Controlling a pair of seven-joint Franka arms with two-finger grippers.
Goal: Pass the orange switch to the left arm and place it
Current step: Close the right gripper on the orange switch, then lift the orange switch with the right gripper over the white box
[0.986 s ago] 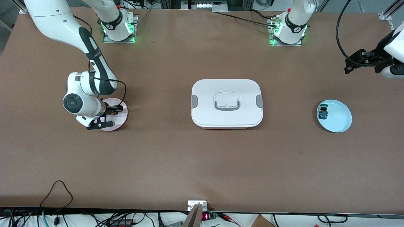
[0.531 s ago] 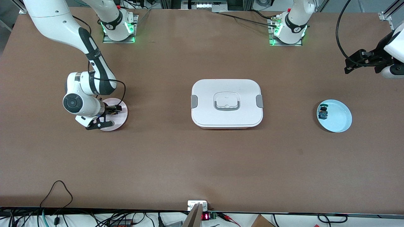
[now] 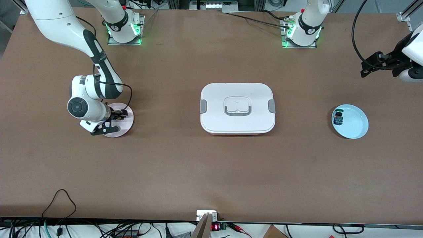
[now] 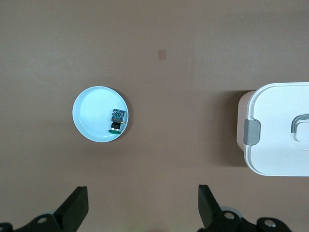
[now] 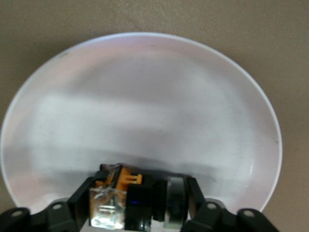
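- Right gripper (image 5: 137, 205), low in the round pale-pink plate (image 5: 145, 96), is closing its black fingers on the tiny orange-and-black switch (image 5: 130, 193).
- Left gripper (image 4: 142, 210) waits spread wide, empty, over bare table near the light-blue dish (image 4: 91, 111).
- White latched plastic box (image 3: 237, 108) sits between both grippers.

Two arms (image 3: 99, 66), two plates (image 3: 355, 127), two switches (image 3: 338, 118), one box (image 3: 237, 108).

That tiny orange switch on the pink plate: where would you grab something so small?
By its two ends, from straight above. The orange switch lies on its side on the pink plate, so its two ends face outward. The right gripper is already closing its jaws on those ends.
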